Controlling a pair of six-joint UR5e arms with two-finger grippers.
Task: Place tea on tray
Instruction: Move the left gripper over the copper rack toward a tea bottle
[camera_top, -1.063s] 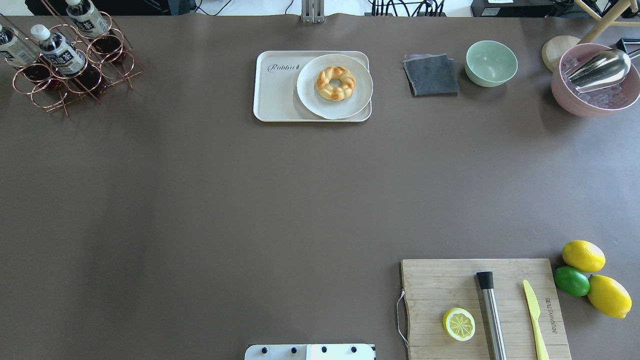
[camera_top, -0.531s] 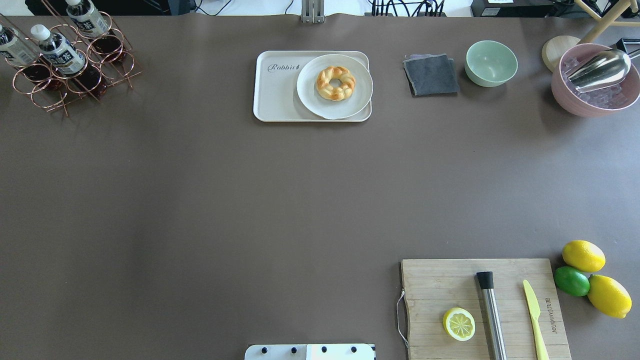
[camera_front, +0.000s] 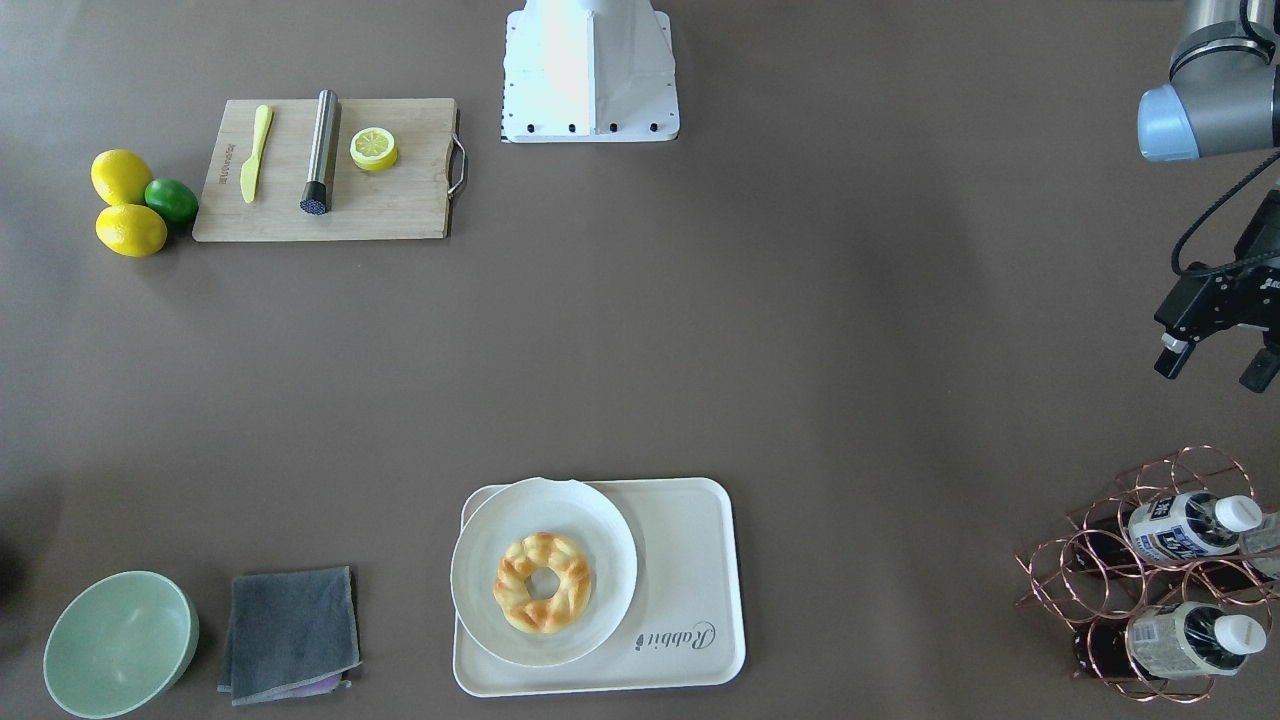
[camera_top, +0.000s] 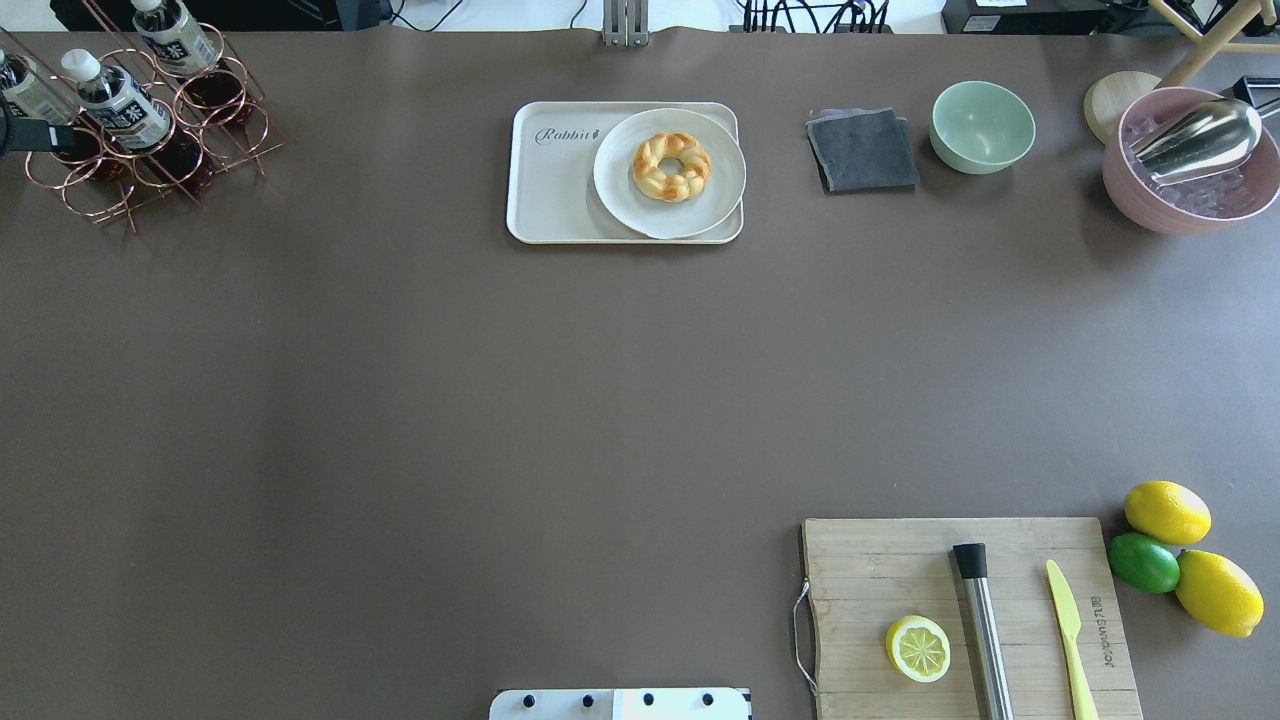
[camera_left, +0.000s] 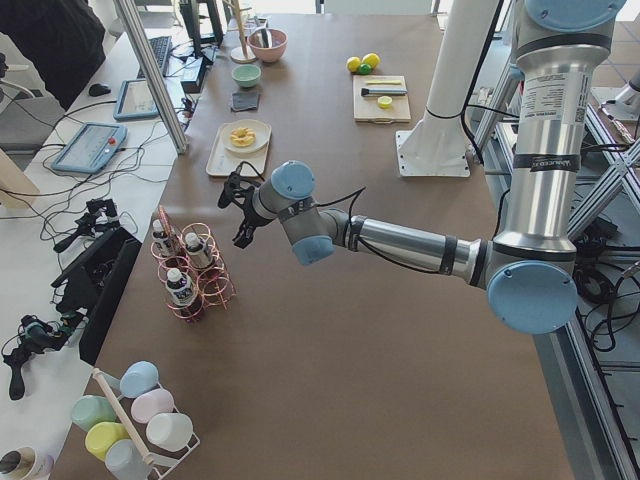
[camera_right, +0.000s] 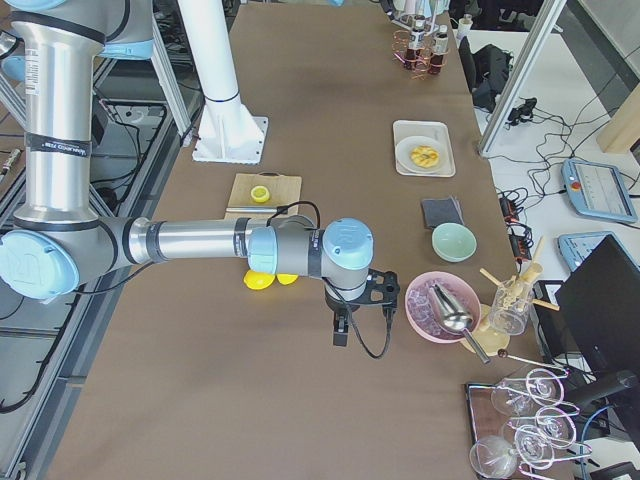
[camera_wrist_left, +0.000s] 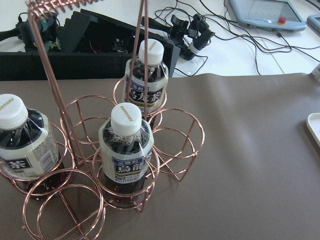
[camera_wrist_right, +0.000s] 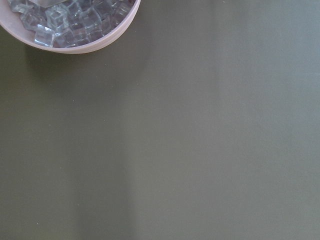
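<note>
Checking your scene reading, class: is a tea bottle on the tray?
No, the tray holds only a plate with a pastry; the bottles sit in the wire rack.

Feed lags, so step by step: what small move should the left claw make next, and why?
Probably ease the left claw toward the tea bottle central in its wrist view: the jaws stand open, empty, short of the copper rack, and no bottle is on the tray.
</note>
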